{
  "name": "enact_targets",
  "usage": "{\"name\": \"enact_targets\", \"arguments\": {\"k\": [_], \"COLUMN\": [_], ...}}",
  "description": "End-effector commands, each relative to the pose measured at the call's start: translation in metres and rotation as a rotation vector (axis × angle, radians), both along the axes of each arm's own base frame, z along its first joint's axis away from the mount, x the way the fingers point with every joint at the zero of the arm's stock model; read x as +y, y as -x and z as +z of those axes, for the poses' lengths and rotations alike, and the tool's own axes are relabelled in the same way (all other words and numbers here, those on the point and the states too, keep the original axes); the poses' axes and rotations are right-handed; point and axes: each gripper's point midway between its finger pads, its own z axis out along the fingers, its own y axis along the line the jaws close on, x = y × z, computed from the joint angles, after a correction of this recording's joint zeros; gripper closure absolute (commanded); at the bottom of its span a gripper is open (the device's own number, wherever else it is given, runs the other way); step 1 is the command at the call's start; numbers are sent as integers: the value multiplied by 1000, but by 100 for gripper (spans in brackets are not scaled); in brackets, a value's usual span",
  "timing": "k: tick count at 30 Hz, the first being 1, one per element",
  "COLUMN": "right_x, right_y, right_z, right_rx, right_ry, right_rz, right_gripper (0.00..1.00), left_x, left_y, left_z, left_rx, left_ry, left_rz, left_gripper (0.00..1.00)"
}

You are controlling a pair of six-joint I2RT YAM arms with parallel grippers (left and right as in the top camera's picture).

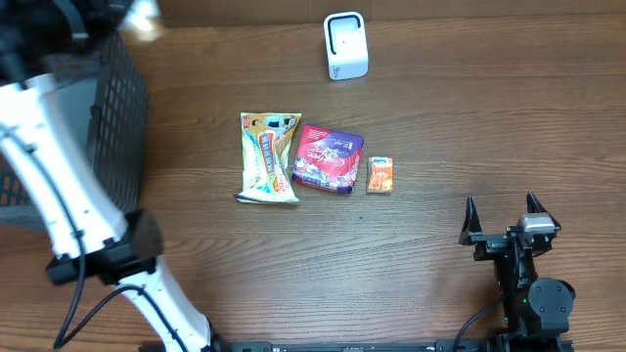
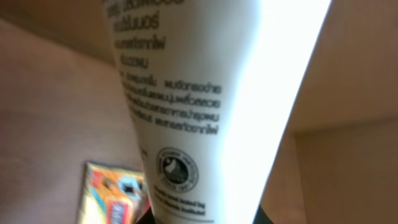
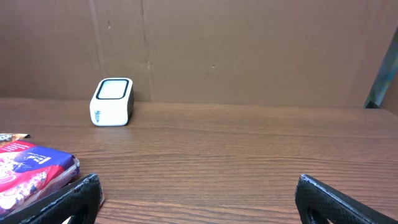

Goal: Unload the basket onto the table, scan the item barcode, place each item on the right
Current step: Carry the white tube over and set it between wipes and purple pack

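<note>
Overhead view: the scanner (image 1: 345, 46) stood near the far edge of the table (image 1: 460, 108), well apart from the snack bag (image 1: 269, 156), purple packet (image 1: 328, 159) and small orange box (image 1: 380, 175) ranged in a row mid-table. The right gripper (image 1: 501, 202) sat near the front edge, fingers spread wide and empty, with bare wood around it. The left gripper (image 2: 204, 218) was clenched on the white tube (image 2: 186, 93), which filled its wrist view. A grey basket (image 1: 117, 108) occupied the left edge.

White arm (image 1: 54, 168), black joints (image 1: 132, 244), black fingers (image 3: 69, 201)
</note>
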Motion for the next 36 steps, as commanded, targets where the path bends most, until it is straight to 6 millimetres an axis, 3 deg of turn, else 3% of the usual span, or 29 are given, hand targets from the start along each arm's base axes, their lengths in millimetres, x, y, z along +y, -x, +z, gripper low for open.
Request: {"name": "enact_targets", "arguments": {"k": [1, 5, 12, 19, 23, 27, 30, 31, 32, 36], "right_x": [-3, -3, -3, -3, -3, -3, -3, -3, -3, -3], "right_y": [0, 0, 0, 0, 0, 0, 0, 0, 0, 0], "right_z": [-2, -2, -2, -2, -2, -2, -2, -2, -2, -2], "right_rx": [-3, -3, -3, -3, -3, -3, -3, -3, -3, -3], "right_ry": [4, 4, 4, 4, 4, 4, 4, 4, 5, 4], "right_rz": [-14, -14, -14, -14, -14, -14, -14, -14, -14, -14], "right_gripper": [0, 0, 0, 0, 0, 0, 0, 0, 0, 0], "left_x": [-46, -82, -117, -154, -164, -163, -159, -156, -151, -147], "left_y": [3, 23, 56, 68, 78, 85, 79, 76, 70, 67], "left_z": [-24, -88, -174, -260, -300, -324, -333, -333, -333, -333], "left_rx": [98, 339, 622, 737, 776, 801, 778, 768, 747, 735], "left_ry": [-74, -265, -451, -498, -518, -530, -551, -566, -596, -618], "left_rz": [-36, -49, -148, -255, -290, -298, -282, -271, -250, -235], "left_gripper": [96, 96, 96, 96, 96, 88, 81, 77, 56, 49]}}
